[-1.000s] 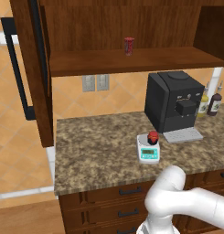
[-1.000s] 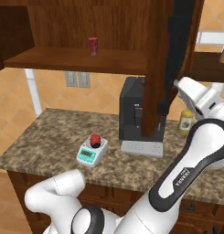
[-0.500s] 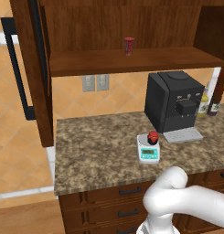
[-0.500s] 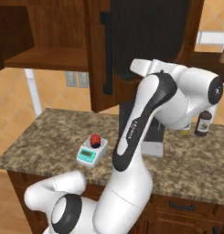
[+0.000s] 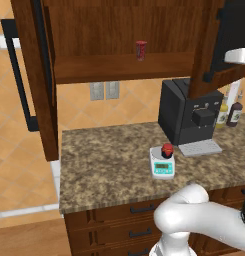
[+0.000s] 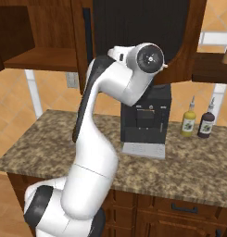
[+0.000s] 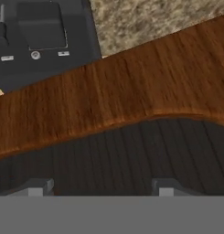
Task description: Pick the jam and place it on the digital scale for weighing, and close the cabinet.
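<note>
Speckled granite counter, ribbed cabinet.

The jam stands on the scale, which sits on the bench just beside the coffee machine. Both cabinet doors are open. A red can stands on the shelf.

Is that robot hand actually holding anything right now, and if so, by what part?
Nothing is held. The gripper sits open against the cabinet door's dark ribbed panel, fingertips apart with nothing between them. The jam already rests on the digital scale.
</note>
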Tool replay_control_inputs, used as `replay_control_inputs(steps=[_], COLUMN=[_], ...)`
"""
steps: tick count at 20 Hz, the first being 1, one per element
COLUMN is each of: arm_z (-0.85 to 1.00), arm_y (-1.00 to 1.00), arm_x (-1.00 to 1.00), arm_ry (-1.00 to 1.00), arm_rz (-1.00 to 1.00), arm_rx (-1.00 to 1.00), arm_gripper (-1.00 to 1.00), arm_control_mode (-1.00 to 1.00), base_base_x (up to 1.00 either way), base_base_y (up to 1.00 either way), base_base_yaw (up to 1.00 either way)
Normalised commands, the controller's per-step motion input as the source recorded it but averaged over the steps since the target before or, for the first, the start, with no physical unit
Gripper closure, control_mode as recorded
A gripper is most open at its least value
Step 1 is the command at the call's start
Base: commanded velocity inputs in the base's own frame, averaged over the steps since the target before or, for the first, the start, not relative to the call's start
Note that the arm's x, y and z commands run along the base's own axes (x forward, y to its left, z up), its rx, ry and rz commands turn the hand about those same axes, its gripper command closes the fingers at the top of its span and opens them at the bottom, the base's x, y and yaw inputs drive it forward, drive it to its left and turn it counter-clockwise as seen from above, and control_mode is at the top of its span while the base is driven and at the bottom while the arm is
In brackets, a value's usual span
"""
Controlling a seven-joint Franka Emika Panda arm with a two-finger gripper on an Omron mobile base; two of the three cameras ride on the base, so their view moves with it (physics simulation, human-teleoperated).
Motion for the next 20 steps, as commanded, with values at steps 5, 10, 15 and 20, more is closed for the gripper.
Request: replay_control_inputs(steps=[5,10,15,20], arm_z=[-0.06,-0.08,-0.18,-0.33], arm_y=[0.51,-0.11,-0.21,-0.03], arm_x=[1.0,1.0,1.0,1.0], arm_ry=[0.0,0.09,0.12,0.05], arm_rz=[-0.27,-0.02,0.0,-0.05], arm_rx=[-0.12,0.01,0.01,-0.01], arm_gripper=[-1.0,-1.0,-1.0,-1.0], arm_control_mode=[-1.0,-1.0,-1.0,-1.0], base_base_x=[0.0,0.0,0.0,0.0], base_base_y=[0.0,0.0,0.0,0.0], base_base_yaw=[0.0,0.0,0.0,0.0])
